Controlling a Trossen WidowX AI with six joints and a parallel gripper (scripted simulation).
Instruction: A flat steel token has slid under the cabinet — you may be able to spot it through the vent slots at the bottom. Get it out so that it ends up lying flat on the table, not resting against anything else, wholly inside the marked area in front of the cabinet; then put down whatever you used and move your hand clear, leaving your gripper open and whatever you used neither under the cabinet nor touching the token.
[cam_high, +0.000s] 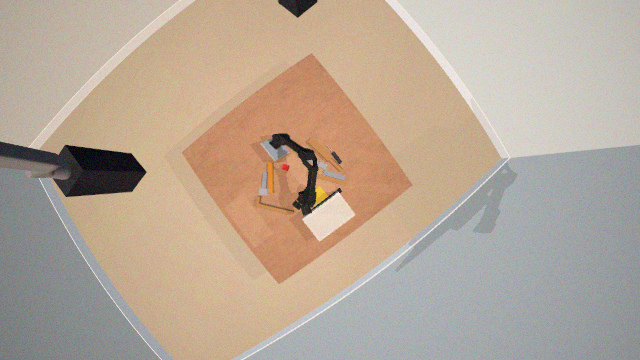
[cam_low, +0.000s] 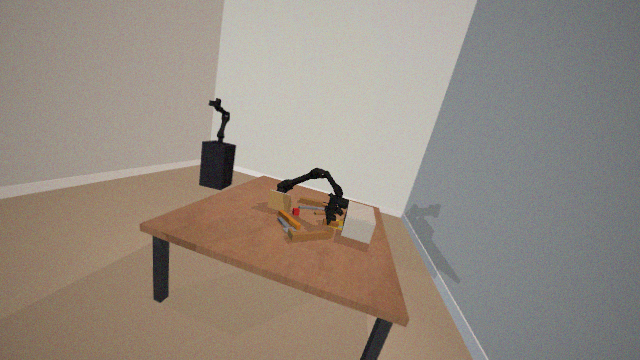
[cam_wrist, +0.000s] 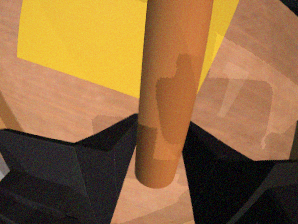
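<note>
Orange-brown round wooden rod (cam_wrist: 167, 90) pinched between our black fingers (cam_high: 303, 206) (cam_low: 330, 218); gripped near end, could twist if far tip catches white box-shaped cabinet (cam_high: 329, 216) (cam_low: 359, 222).
</note>
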